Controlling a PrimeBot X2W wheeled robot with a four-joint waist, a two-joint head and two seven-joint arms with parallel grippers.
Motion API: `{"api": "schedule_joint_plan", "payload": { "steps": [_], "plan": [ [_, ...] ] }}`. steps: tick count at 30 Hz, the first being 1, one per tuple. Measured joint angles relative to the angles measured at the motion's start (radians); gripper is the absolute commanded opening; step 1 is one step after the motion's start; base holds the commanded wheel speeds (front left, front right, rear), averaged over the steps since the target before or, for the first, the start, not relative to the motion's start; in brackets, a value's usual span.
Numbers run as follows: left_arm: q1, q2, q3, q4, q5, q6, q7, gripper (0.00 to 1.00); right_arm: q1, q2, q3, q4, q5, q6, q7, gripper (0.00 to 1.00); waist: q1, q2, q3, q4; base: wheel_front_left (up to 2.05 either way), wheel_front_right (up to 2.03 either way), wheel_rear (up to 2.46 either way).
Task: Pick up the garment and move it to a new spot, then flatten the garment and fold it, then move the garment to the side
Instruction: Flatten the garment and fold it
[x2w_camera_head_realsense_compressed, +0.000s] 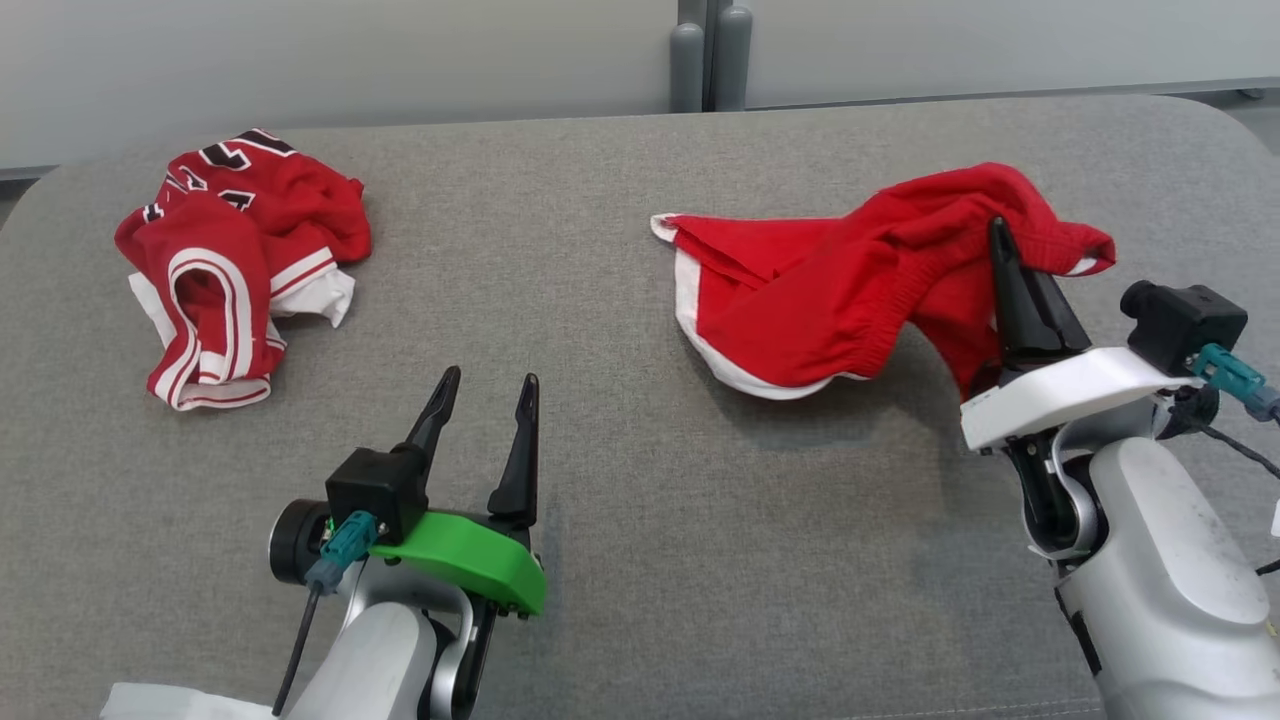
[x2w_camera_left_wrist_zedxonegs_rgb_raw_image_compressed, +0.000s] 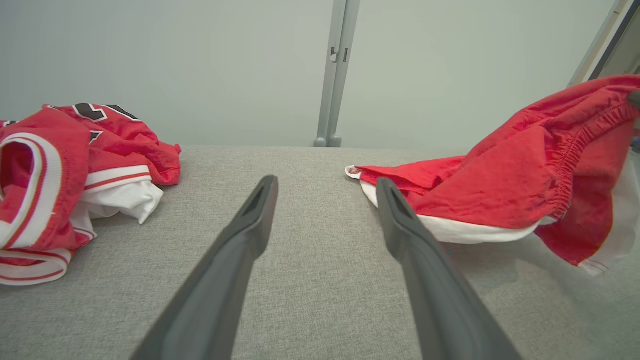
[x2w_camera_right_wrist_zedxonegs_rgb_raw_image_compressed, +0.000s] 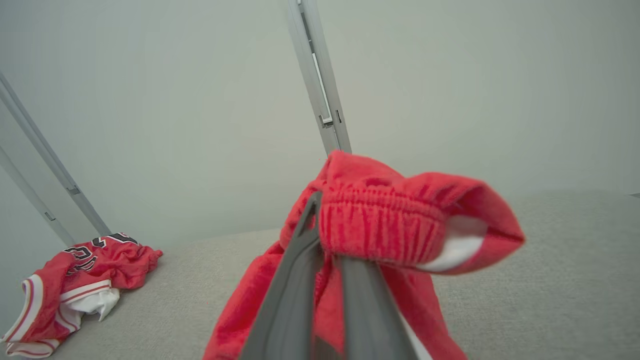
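Note:
The garment (x2w_camera_head_realsense_compressed: 830, 290) is a pair of red shorts with white trim and an elastic waistband, on the right half of the grey table (x2w_camera_head_realsense_compressed: 640, 500). My right gripper (x2w_camera_head_realsense_compressed: 1000, 235) is shut on the waistband and holds that end lifted, while the left end still rests on the table. Seen from the right wrist, the gathered waistband (x2w_camera_right_wrist_zedxonegs_rgb_raw_image_compressed: 390, 225) bunches over the closed right gripper (x2w_camera_right_wrist_zedxonegs_rgb_raw_image_compressed: 325, 240). My left gripper (x2w_camera_head_realsense_compressed: 490, 378) stands open low over the table's front middle, holding nothing. From the left wrist, the left gripper (x2w_camera_left_wrist_zedxonegs_rgb_raw_image_compressed: 327, 182) points at bare cloth, with the garment (x2w_camera_left_wrist_zedxonegs_rgb_raw_image_compressed: 500, 190) to its right.
A crumpled red jersey (x2w_camera_head_realsense_compressed: 235, 260) with white bands and black numbers lies at the table's far left, seen too as the jersey (x2w_camera_left_wrist_zedxonegs_rgb_raw_image_compressed: 50, 185) and the jersey (x2w_camera_right_wrist_zedxonegs_rgb_raw_image_compressed: 80, 280). A grey post (x2w_camera_head_realsense_compressed: 710, 55) stands behind the far edge against a pale wall.

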Motion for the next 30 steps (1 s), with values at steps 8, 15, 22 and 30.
{"api": "schedule_joint_plan", "payload": {
  "steps": [8, 15, 22, 30],
  "plan": [
    [0.016, 0.000, -0.007, -0.007, 0.000, 0.000, 0.000, 1.00, 0.045, -0.076, -0.015, 0.098, 0.011, 0.010, 0.002, 0.00, 0.0000, 0.0000, -0.015, -0.030, 0.00, 0.00, 0.00],
    [0.020, 0.000, -0.002, -0.013, 0.001, 0.001, 0.000, 1.00, 0.075, -0.051, 0.018, 0.081, 0.040, 0.050, 0.006, 0.00, 0.0000, 0.0000, -0.016, -0.033, 0.00, 0.00, 0.00],
    [0.021, -0.001, 0.026, -0.024, 0.001, 0.004, 0.000, 1.00, -0.006, 0.029, 0.161, -0.057, 0.107, 0.088, 0.018, 0.00, 0.0000, 0.0000, -0.023, -0.036, 0.00, 0.00, 0.00],
    [0.022, -0.001, 0.057, -0.040, 0.001, 0.005, 0.000, 1.00, -0.184, 0.070, -0.005, -0.267, 0.434, 0.093, 0.004, 0.00, 0.0000, 0.0000, -0.043, -0.033, 0.00, 0.00, 0.00]
  ]
}}
